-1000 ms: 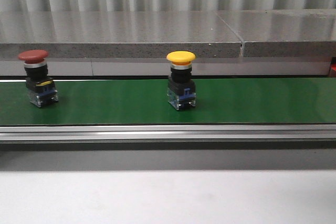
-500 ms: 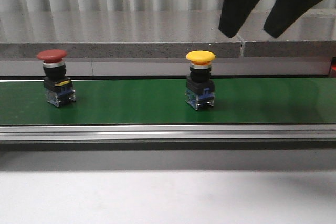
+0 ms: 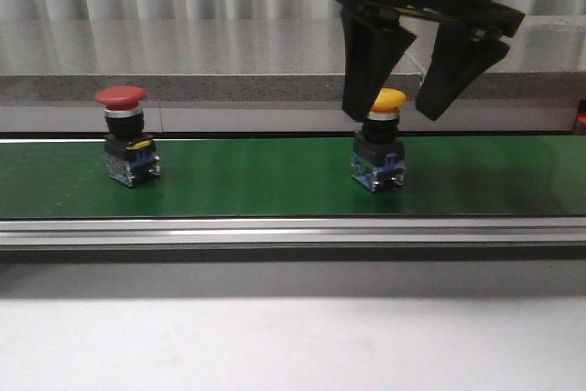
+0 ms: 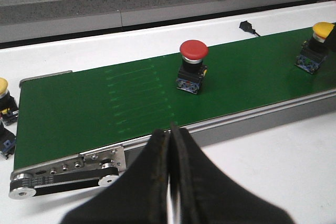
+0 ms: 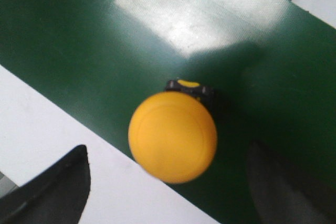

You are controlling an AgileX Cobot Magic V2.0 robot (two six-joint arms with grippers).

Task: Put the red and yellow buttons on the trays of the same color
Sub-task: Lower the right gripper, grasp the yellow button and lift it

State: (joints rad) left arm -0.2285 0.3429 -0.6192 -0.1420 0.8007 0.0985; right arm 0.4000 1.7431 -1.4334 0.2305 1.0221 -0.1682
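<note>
Right claw [image 3: 394,114] spread wide around yellow button [image 3: 379,148].

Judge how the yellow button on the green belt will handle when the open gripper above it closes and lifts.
The yellow button looks rigid, so it should not deform. Its wide cap over a similarly wide base suggests it may stay upright if nudged off-centre. The right gripper straddles the smooth, rounded cap, which could slip; the squarer body probably offers firmer purchase.

A green belt [image 3: 238,180] runs across the front view on a silver rail [image 3: 275,231]. Behind it stands a grey stone ledge [image 3: 211,61]. A small black plug, perhaps [image 4: 247,25], lies beyond the belt.
</note>
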